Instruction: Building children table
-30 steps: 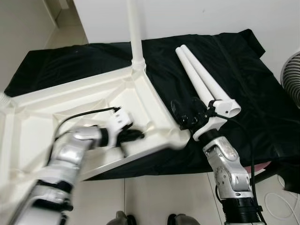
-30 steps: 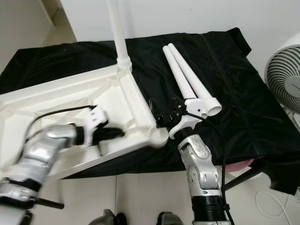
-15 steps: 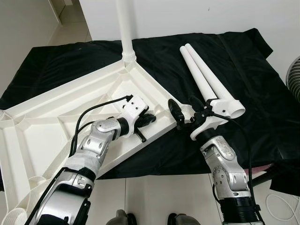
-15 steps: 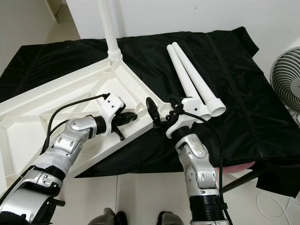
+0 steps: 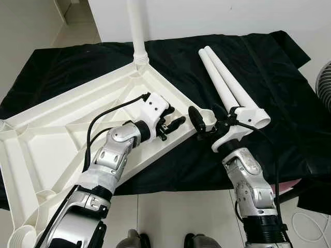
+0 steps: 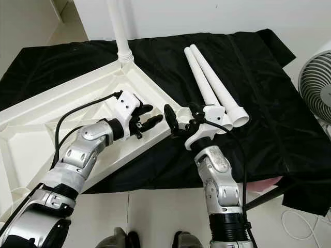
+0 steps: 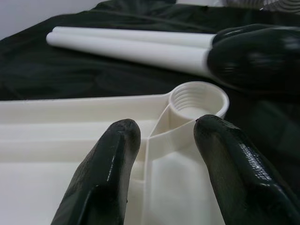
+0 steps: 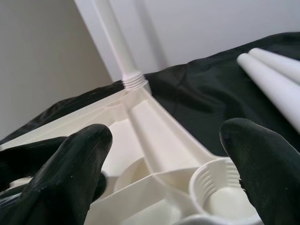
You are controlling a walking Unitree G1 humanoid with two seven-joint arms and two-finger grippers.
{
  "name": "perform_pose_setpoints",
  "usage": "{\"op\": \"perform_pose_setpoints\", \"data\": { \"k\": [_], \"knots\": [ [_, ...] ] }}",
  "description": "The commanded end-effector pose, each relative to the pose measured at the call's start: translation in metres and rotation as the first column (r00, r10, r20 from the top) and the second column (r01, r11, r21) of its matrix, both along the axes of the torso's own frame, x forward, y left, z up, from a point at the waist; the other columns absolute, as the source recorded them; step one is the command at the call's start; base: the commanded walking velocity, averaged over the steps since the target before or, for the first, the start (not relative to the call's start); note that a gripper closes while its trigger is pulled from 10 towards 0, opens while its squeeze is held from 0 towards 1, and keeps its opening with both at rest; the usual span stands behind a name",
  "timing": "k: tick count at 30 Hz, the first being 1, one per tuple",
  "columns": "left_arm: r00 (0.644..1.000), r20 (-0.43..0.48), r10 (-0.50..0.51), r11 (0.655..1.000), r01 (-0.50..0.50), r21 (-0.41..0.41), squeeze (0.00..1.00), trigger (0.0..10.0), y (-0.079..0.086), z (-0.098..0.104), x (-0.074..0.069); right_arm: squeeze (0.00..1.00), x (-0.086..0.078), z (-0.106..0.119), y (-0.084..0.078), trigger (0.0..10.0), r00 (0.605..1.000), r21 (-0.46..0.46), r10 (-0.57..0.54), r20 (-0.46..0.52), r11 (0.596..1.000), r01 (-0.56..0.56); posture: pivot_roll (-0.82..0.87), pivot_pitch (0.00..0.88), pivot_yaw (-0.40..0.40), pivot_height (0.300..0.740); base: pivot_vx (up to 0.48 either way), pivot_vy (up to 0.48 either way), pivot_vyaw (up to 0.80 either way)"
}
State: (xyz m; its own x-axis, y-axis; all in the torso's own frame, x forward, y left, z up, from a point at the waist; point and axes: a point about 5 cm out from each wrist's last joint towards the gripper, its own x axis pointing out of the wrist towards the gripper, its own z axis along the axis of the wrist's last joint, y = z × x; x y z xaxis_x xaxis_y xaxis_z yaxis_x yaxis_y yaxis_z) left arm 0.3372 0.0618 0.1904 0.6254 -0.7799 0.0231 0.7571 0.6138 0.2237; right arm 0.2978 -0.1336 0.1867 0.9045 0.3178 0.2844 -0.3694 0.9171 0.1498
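Note:
The white children's tabletop (image 5: 62, 134) lies upside down on a black cloth (image 5: 279, 77). One white leg (image 5: 136, 28) stands screwed into its far corner. Two loose white legs (image 5: 227, 82) lie side by side on the cloth to the right. My right gripper (image 5: 207, 116) is open, its fingers standing either side of the near corner's threaded socket (image 6: 182, 114) (image 8: 220, 187). My left gripper (image 5: 173, 119) is open just above the tabletop's ribbed underside, pointing at that same socket (image 7: 199, 99), holding nothing.
A white fan (image 6: 315, 88) stands at the right edge. Behind the cloth rises a white wall (image 5: 217, 15). Pale floor tiles (image 5: 170, 217) and my feet show below the cloth's front edge. A dark bar (image 6: 269, 196) sticks out at the lower right.
The tabletop has swung so its near corner moved farther from me, into my right gripper's open fingers. My left gripper travelled along the underside toward that corner.

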Motion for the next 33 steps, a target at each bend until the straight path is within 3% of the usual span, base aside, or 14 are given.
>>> {"op": "perform_pose_setpoints", "data": {
  "k": [1, 3, 11, 15, 22, 24, 33],
  "knots": [
    [1.0, -0.004, 0.018, 1.0, -0.018, -0.02, 0.0, 10.0, 0.003, 0.004, -0.004, 0.0, 0.008, 0.002, -0.004, 10.0, 0.997, -0.025, -0.076, -0.016, 0.997, 0.076, -0.12, 0.146, 0.084, 0.74, 0.0, 0.0, 0.0],
    [0.998, 0.013, 0.054, 0.997, -0.054, -0.049, 0.0, 10.0, 0.003, 0.01, -0.007, 0.0, 0.021, 0.004, -0.019, 10.0, 0.975, -0.074, -0.219, -0.043, 0.974, 0.215, -0.12, 0.144, 0.082, 0.74, 0.0, 0.0, 0.0],
    [0.983, -0.034, 0.183, 0.967, -0.186, -0.172, 0.0, 10.0, 0.002, 0.016, -0.008, 0.0, 0.04, 0.01, -0.046, 10.0, 0.925, -0.139, -0.378, -0.046, 0.919, 0.369, -0.12, 0.132, 0.072, 0.74, 0.0, 0.0, 0.0],
    [0.975, -0.063, 0.212, 0.963, -0.219, -0.157, 0.0, 10.0, 0.0, 0.015, -0.01, 0.0, 0.047, 0.013, -0.054, 10.0, 0.9, -0.137, -0.428, -0.08, 0.899, 0.416, -0.11, 0.129, 0.06, 0.74, 0.0, 0.0, 0.0],
    [0.971, -0.079, 0.224, 0.963, -0.233, -0.138, 0.0, 10.0, -0.003, 0.016, -0.016, 0.0, 0.053, 0.019, -0.055, 10.0, 0.909, -0.167, -0.404, -0.104, 0.908, 0.384, -0.12, 0.117, 0.054, 0.74, 0.0, 0.0, 0.0],
    [0.967, -0.063, 0.246, 0.957, -0.253, -0.141, 0.0, 10.0, -0.002, 0.021, -0.015, 0.0, 0.054, 0.02, -0.061, 10.0, 0.903, -0.212, -0.415, -0.111, 0.898, 0.386, -0.12, 0.112, 0.051, 0.74, 0.0, 0.0, 0.0],
    [0.961, -0.061, 0.269, 0.949, -0.275, -0.152, 0.0, 10.0, 0.0, 0.023, -0.014, 0.0, 0.057, 0.02, -0.073, 10.0, 0.883, -0.198, -0.448, -0.144, 0.887, 0.417, -0.11, 0.123, 0.046, 0.74, 0.0, 0.0, 0.0]
  ]
}}
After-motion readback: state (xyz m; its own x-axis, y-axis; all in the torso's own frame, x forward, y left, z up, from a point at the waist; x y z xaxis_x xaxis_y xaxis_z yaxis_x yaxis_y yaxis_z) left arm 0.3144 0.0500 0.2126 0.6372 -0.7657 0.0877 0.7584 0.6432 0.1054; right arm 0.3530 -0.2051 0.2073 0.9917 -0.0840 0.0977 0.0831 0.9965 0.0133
